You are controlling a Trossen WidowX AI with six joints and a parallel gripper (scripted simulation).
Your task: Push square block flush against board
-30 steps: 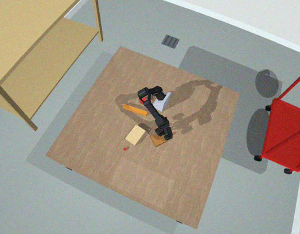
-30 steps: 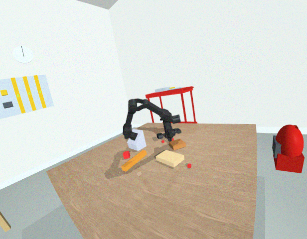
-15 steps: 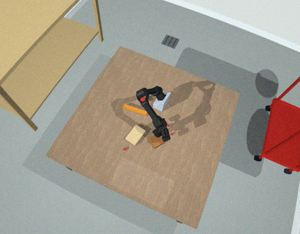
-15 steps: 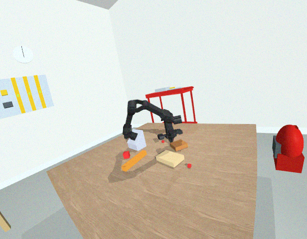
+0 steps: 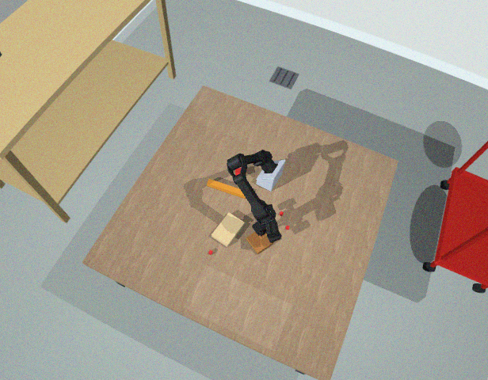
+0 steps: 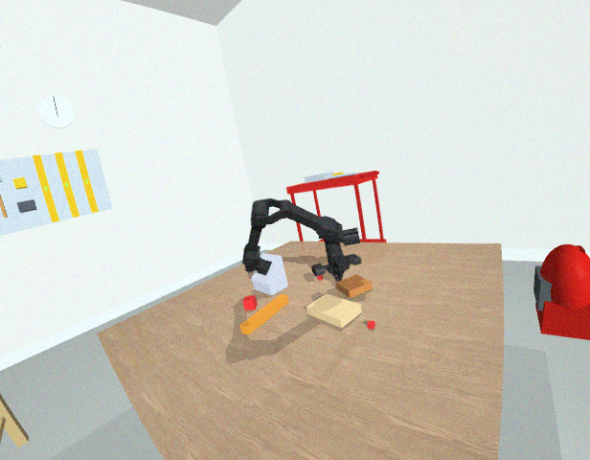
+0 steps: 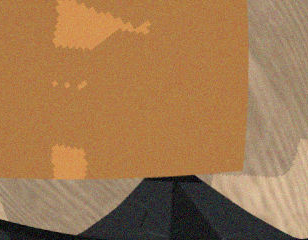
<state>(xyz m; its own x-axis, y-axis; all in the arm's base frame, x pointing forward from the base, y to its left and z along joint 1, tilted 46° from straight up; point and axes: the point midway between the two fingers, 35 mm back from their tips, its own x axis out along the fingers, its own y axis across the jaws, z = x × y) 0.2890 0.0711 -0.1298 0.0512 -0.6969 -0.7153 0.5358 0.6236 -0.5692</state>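
Observation:
The square block point(image 5: 257, 245) point(image 6: 354, 286) point(image 7: 159, 110) is brown-orange and lies flat on the table. The board point(image 5: 226, 230) point(image 6: 333, 310) is a pale cream slab, also flat. A strip of table shows between the block and the board, so they are apart, and their sides are not lined up. My gripper point(image 5: 274, 240) point(image 6: 339, 277) point(image 7: 166, 175) is shut and empty, pointing down at the block's side away from the board. In the wrist view the fingertips meet that side's edge; whether they touch it I cannot tell.
An orange bar point(image 5: 224, 188) point(image 6: 263, 314) lies by the arm's base. A lavender-white block point(image 5: 270, 176) point(image 6: 273, 277) stands beside the base. Small red cubes are scattered: one point(image 5: 210, 252) point(image 6: 371, 324) near the board, two point(image 5: 281, 213) point(image 5: 287, 227) beyond the gripper, and a larger one point(image 5: 238, 171) point(image 6: 249, 303) near the bar.

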